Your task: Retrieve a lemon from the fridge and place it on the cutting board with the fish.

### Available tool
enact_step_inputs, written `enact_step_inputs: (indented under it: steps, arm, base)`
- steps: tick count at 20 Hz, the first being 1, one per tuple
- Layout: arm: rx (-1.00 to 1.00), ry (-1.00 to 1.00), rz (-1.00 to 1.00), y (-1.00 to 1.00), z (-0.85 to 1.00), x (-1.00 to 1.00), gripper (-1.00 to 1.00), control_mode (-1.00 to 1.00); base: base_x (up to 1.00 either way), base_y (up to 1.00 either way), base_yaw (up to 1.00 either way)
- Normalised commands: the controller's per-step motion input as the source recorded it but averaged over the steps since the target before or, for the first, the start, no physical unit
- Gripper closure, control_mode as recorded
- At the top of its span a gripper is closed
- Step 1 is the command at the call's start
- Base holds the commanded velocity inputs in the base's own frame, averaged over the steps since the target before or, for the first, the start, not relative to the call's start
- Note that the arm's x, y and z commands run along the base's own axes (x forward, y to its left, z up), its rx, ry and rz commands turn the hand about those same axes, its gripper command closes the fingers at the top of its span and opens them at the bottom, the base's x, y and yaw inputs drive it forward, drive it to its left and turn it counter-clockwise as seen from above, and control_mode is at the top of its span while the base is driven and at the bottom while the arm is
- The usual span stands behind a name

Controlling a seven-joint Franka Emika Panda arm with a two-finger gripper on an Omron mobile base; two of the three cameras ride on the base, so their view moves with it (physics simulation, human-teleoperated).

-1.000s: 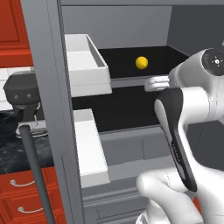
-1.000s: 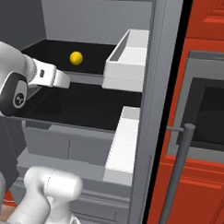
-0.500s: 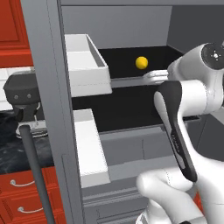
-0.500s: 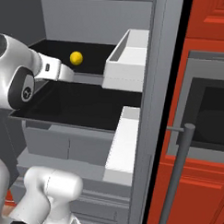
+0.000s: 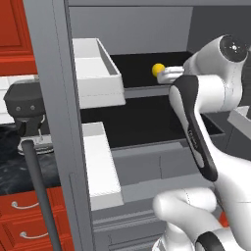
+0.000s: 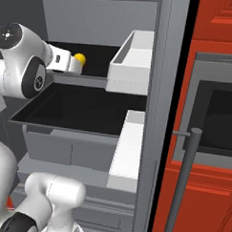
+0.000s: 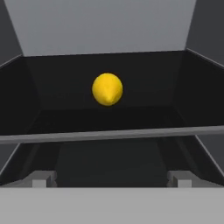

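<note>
The fridge point(image 5: 54, 122) stands open, its grey door edge running down the left of the left base view and the centre of the right base view. The lemon point(image 5: 158, 69) rests on the upper black shelf point(image 7: 109, 116), in the upper centre of the left base view and the upper left of the right base view point(image 6: 80, 58). The gripper point(image 7: 111, 179) is level with that shelf's front edge, pointed at the lemon point(image 7: 107, 89), which sits above centre in the hand view. The two finger tips point(image 7: 40, 180) stand wide apart at the bottom corners, holding nothing and not touching the lemon. White door bins point(image 5: 95, 73) flank the shelves.
</note>
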Motion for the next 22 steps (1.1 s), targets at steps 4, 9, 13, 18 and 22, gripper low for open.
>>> enact_step_inputs:
  steps: [4,9,13,18,22]
  arm:
    - [0.00,0.04,0.00,-0.01,0.30,0.30,-1.00,-1.00]
    - [0.00,0.02,0.00,0.00,-0.03,0.40,-1.00,-1.00]
    - [0.00,0.00,0.00,0.00,-0.13,0.52,-1.00,-1.00]
    - [0.00,0.00,0.00,0.00,-0.02,0.61,-1.00,-1.00]
    - [0.00,0.00,0.00,0.00,-0.06,0.61,-1.00,-1.00]
  base:
    - [0.00,0.00,0.00]
    - [0.00,0.00,0.00]
    - [0.00,0.00,0.00]
    - [0.00,0.00,0.00]
    - [0.00,0.00,0.00]
